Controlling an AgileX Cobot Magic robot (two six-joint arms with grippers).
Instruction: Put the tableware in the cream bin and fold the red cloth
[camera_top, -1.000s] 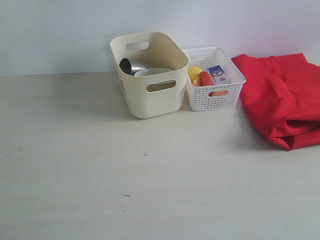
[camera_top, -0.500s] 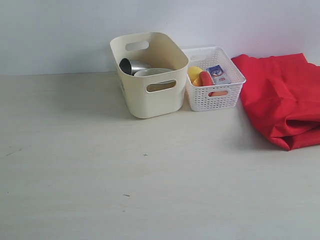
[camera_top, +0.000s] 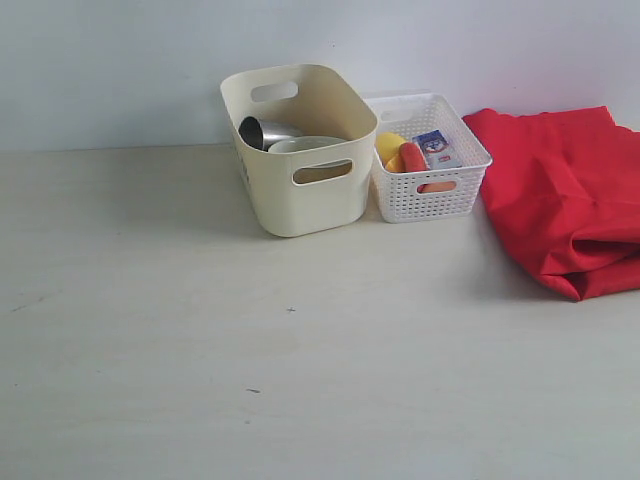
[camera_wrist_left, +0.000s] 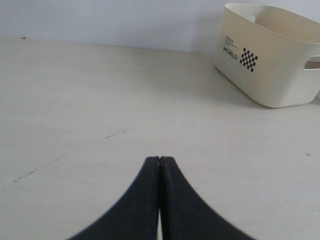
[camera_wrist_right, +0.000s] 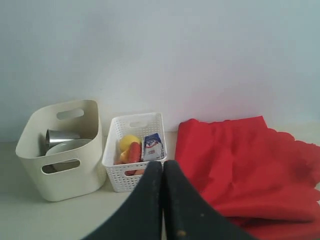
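Observation:
The cream bin (camera_top: 300, 160) stands at the back of the table, holding a steel cup (camera_top: 262, 131) lying on its side and a pale bowl (camera_top: 305, 145); both also show in the cream bin (camera_wrist_right: 62, 155) in the right wrist view. The red cloth (camera_top: 565, 195) lies folded over at the back right, its scalloped edge seen on the red cloth (camera_wrist_right: 250, 165). Neither arm appears in the exterior view. My left gripper (camera_wrist_left: 160, 160) is shut and empty above bare table, with the cream bin (camera_wrist_left: 270, 55) ahead of it to one side. My right gripper (camera_wrist_right: 163, 164) is shut and empty, facing the bins.
A white lattice basket (camera_top: 428, 195) sits just right of the cream bin, holding a lemon (camera_top: 389, 146), a red-orange item and a small milk carton (camera_top: 438, 149). A pale wall runs behind the table (camera_top: 300, 360).

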